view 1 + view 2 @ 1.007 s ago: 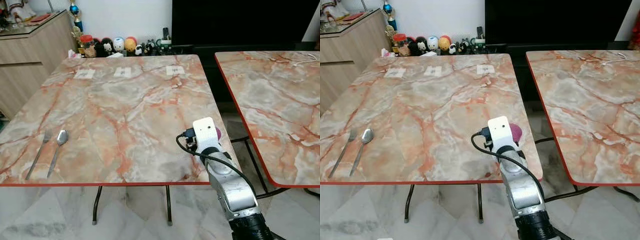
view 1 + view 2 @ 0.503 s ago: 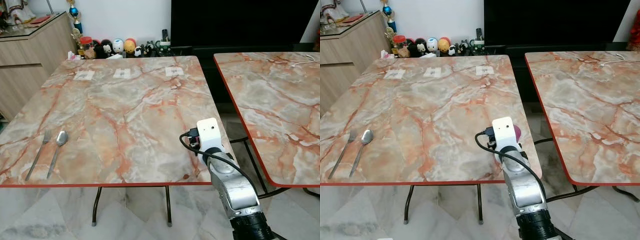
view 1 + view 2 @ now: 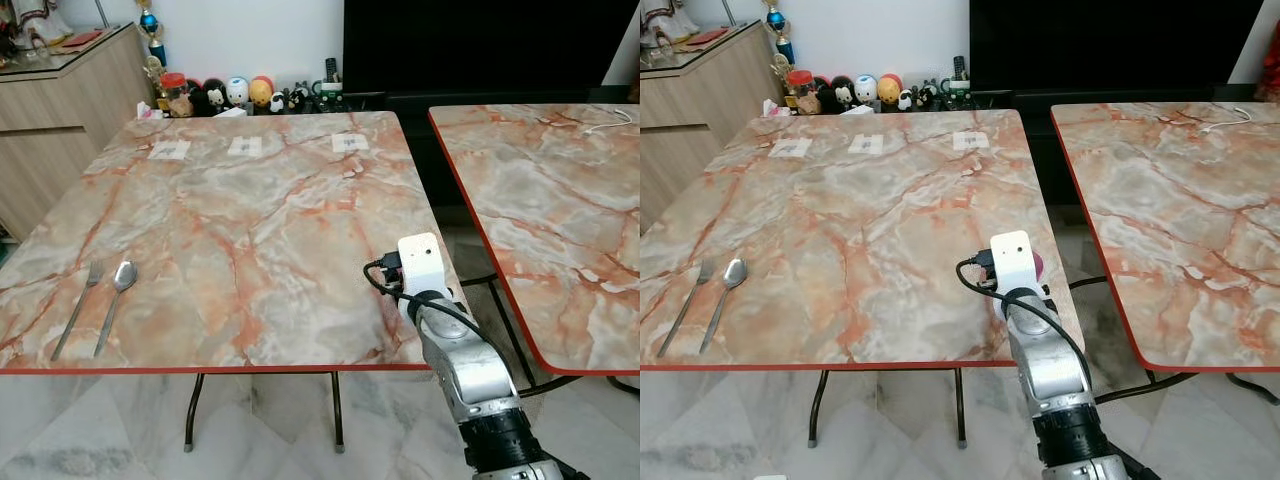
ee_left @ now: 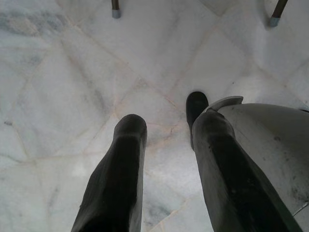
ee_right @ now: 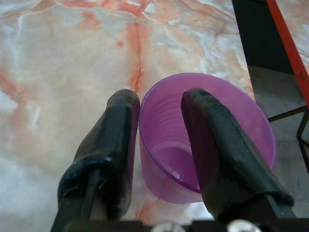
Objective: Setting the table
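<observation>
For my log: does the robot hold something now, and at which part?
No. The right end effector is open astride a purple cup's rim, one finger inside and one outside. The left end effector holds nothing.

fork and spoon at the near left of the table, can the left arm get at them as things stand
Probably, but not right away. The fork and spoon lie bare near the table edge with nothing around them, yet the left gripper hangs low, open, pointing at the floor, so the arm must lift first.

Upright purple cup [image 5: 207,150] near table [image 3: 250,220] edge
</observation>
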Motion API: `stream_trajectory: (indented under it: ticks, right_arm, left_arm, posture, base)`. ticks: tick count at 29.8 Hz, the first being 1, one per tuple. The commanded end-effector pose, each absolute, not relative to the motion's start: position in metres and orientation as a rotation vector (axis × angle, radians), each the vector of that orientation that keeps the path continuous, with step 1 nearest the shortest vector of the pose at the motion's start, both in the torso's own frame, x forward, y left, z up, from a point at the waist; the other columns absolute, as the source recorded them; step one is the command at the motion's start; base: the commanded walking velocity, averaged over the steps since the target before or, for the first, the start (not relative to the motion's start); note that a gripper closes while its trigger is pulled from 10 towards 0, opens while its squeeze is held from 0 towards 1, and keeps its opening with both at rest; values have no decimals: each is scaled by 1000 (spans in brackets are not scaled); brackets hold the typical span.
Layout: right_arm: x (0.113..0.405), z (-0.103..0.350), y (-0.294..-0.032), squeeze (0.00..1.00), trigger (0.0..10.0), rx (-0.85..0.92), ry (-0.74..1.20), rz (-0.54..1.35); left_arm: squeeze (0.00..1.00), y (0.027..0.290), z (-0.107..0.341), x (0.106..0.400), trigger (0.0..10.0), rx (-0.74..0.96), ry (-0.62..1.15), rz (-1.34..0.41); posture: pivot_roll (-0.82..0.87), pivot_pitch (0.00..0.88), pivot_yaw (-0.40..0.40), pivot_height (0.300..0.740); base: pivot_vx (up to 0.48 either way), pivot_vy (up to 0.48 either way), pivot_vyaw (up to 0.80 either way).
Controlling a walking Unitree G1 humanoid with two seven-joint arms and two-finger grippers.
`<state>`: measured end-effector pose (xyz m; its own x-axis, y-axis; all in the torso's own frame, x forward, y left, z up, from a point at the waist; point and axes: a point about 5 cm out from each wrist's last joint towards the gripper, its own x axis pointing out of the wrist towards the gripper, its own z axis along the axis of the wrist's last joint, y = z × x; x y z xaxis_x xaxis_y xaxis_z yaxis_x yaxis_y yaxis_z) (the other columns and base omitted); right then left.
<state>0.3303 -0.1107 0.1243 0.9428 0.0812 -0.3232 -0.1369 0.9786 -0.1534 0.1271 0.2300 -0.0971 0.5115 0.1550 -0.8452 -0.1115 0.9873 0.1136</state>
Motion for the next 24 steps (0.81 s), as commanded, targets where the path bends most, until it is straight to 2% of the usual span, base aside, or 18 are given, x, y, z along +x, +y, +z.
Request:
stream_trajectory:
  ticks: [1, 4, 5, 6, 24]
  right_arm:
    - [333, 127, -109, 0, 10000, -169, 313, 116]
    - [333, 125, -109, 0, 10000, -163, 319, 113]
    - [334, 125, -109, 0, 7765, -158, 321, 112]
    - [334, 124, -109, 0, 0, -153, 323, 113]
    - [335, 123, -111, 0, 0, -135, 326, 107]
  left_arm:
    - [0, 234, -97, 124, 10000, 60, 1033, 161]
    - [0, 234, -97, 124, 10000, 60, 1033, 162]
    - [0, 234, -97, 124, 10000, 60, 1033, 161]
    - [0, 234, -97, 124, 10000, 60, 1032, 162]
    - [0, 235, -97, 124, 10000, 64, 1033, 161]
  posture:
    - [-80, 0, 37, 740]
    - [-79, 0, 37, 740]
    - [-79, 0, 37, 740]
    - [-80, 0, 38, 740]
    - [-78, 0, 41, 740]
  base:
    - [0, 0, 0]
    - [0, 0, 0]
    - [0, 0, 0]
    - [0, 0, 0]
    - [0, 0, 0]
